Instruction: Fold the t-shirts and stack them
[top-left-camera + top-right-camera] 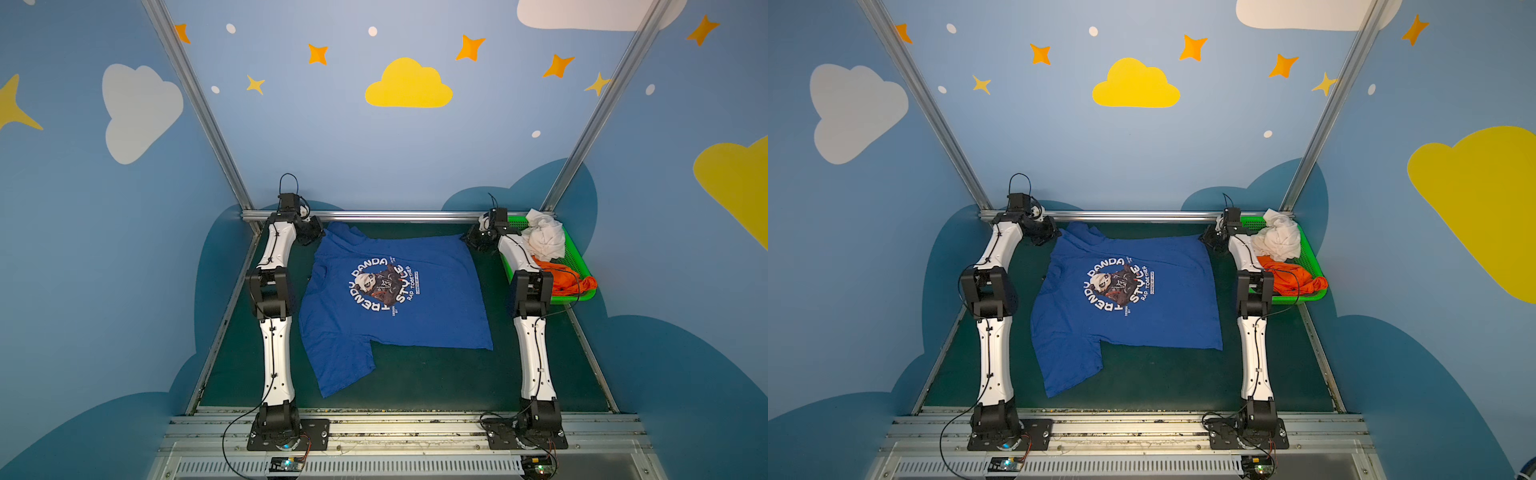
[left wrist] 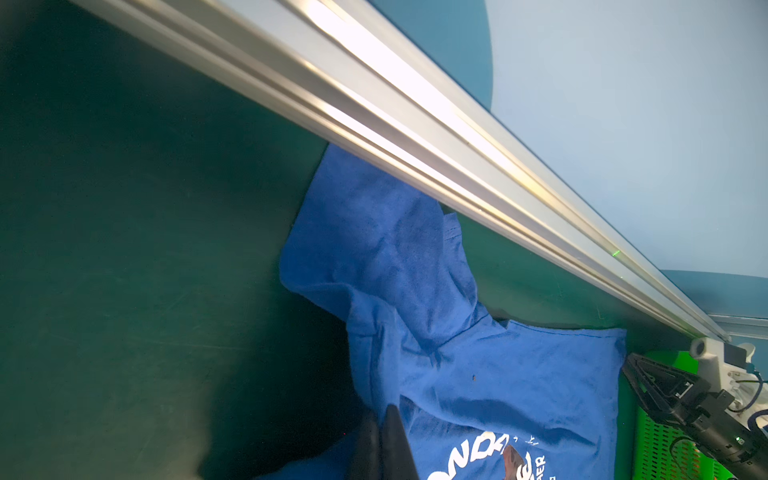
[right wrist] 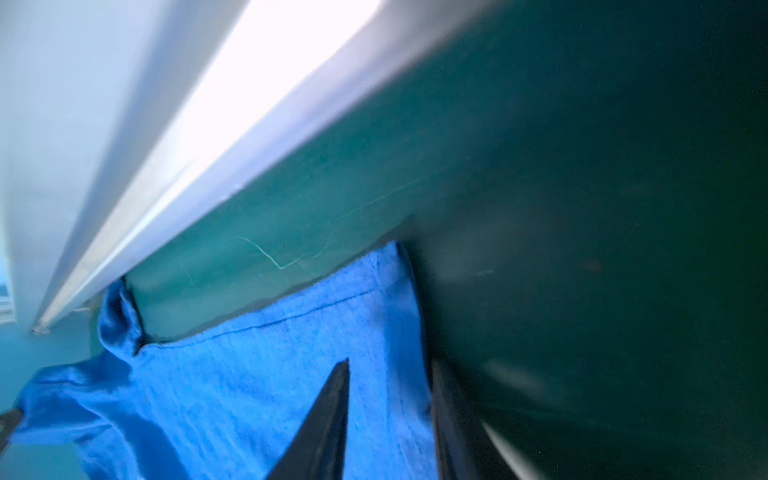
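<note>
panda tee (image 1: 395,307) lies spread mid-table (image 1: 436,382). left gripper (image 1: 318,235) at its far-left corner, right gripper (image 1: 467,241) at its far-right one. basket (image 1: 579,259) sits in table's far-right corner, just right of right gripper, w/ two tees in it: back tee (image 1: 544,239) behind front tee (image 1: 561,280).

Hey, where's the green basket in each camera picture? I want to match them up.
In a top view: green basket at the far right corner of the table.
In a top view: green basket at the same far right corner.
Left wrist view: green basket behind the right end effector, beyond the blue t-shirt.
Right wrist view: not in it.
Shared landmark: the aluminium rail, seen in all four.
</note>
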Tool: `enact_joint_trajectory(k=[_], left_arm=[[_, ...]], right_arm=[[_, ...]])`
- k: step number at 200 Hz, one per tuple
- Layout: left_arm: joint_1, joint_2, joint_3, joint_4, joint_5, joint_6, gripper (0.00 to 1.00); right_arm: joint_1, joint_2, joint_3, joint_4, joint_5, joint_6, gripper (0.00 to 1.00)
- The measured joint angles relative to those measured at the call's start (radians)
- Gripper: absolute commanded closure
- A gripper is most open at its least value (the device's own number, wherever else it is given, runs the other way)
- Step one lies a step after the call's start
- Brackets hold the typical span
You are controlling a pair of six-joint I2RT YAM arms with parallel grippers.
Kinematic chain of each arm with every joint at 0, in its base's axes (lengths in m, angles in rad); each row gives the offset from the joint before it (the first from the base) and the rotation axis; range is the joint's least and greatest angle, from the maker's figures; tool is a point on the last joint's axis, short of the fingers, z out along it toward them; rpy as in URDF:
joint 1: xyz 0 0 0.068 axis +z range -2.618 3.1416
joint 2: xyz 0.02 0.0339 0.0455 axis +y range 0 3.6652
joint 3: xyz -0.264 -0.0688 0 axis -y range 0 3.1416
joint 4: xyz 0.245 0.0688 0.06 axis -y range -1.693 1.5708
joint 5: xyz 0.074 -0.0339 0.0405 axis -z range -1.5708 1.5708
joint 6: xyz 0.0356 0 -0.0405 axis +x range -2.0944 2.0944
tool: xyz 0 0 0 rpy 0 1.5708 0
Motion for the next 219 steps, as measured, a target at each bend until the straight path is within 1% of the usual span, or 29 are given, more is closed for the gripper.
enact_joint_trajectory(k=[13,38,57,67,106,130,190,219], left_arm=[[0.0,0.0,0.0,-0.001,0.0,0.003,0.95],[0.0,0.0,0.0,-0.004,0.0,0.006,0.95],[0.0,0.0,0.0,-0.006,0.0,0.006,0.95],[0.0,0.0,0.0,-0.006,0.0,0.007,0.95],[0.0,0.0,0.0,-0.006,0.0,0.006,0.95],[0.0,0.0,0.004,-0.006,0.0,0.006,0.95],[0.0,0.0,0.009,-0.006,0.0,0.009,0.95],[0.0,0.0,-0.018,-0.007,-0.002,0.019,0.95]], right_arm=[[0.001,0.003,0.0,0.002,-0.004,0.003,0.76],[0.002,0.007,0.0,0.002,-0.012,0.01,0.88],[0.003,0.01,0.0,0.0,-0.013,0.015,0.94],[0.003,0.01,0.0,-0.003,-0.013,0.012,1.0],[0.003,0.005,-0.002,-0.011,-0.012,-0.013,1.0],[0.002,-0.026,-0.047,-0.024,-0.007,-0.039,1.0],[0.002,-0.208,-0.243,-0.037,0.013,-0.129,1.0],[0.005,-0.294,-0.332,-0.024,0.029,-0.166,1.0]])
